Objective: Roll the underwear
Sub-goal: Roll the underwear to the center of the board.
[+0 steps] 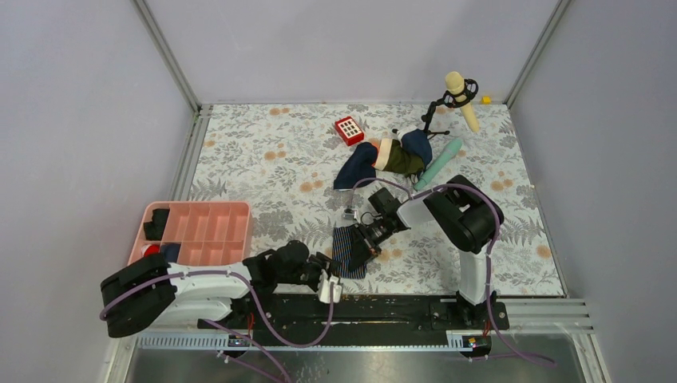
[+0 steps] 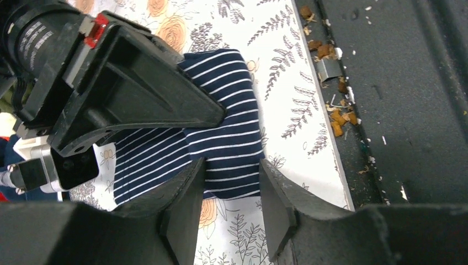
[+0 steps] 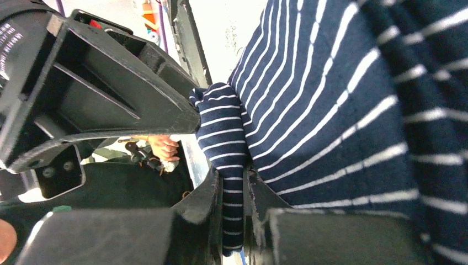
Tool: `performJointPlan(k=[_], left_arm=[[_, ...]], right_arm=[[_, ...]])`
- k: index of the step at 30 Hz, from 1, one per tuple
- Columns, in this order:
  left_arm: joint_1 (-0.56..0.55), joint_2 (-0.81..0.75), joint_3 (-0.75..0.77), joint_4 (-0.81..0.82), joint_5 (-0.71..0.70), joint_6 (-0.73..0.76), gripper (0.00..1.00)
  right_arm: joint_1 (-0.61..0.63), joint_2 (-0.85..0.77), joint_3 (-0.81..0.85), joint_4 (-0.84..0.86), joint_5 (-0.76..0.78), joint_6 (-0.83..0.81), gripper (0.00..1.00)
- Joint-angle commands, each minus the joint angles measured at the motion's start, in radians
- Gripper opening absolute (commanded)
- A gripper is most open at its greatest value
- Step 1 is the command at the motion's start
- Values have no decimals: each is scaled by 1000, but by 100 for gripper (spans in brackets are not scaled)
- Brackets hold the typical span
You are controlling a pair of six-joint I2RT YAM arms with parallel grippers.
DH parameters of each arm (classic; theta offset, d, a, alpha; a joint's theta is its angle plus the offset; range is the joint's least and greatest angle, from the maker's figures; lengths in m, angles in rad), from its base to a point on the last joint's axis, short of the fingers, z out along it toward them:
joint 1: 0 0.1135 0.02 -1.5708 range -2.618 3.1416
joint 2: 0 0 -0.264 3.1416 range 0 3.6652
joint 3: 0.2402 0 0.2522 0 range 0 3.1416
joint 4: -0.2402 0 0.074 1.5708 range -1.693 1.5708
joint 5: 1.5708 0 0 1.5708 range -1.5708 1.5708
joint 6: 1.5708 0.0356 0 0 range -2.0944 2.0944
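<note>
Lower centre of overhead view: underwear (image 1: 349, 254), partly folded. Right gripper (image 3: 234, 190) clamped on a fold, probably to start the roll; left gripper (image 2: 232, 172) jaws apart, empty, poised at its edge.

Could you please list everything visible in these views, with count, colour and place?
underwear: one, navy with pale stripes, near centre
tray: one, pink, near left, small items inside
navy cloth: one, far centre
garment: one, dark green and tan, against the navy cloth
box: one, red with white buttons, far centre
tube: one, pale green, right of the garment
stick: one, cream, on a black stand, far right
table: one, floral cover
left gripper: one, open, just short of the underwear
right gripper: one, shut on the underwear
</note>
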Motion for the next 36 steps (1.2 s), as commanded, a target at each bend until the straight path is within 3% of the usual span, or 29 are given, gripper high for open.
performJointPlan(k=[1,9,11,14,16,20,21,24,31,36], left_arm=[[-30,45,0,-30,6,81,41],[-97,246,76,-98,-22,123,38],[-102,299,100,-115,-25,118,32],[-102,357,129,-154,-14,107,12],[-103,381,151,-195,4,99,0],[-103,394,191,-276,48,75,0],[-102,397,200,-290,59,61,0],[-100,407,233,-336,96,30,0],[-21,409,300,-484,243,55,0],[114,503,488,-710,407,121,0]], right_arm=[[4,57,3,-64,45,-4,0],[-6,79,14,-65,43,15,0],[-7,77,14,-65,46,16,0],[-6,70,15,-69,52,16,2],[-10,51,24,-104,78,-3,13],[-52,-90,67,-232,147,-51,47],[-65,-129,84,-281,177,-59,51],[-104,-268,124,-373,274,-72,79],[-171,-736,51,-348,571,-124,91],[-171,-1135,-126,-218,841,-275,98]])
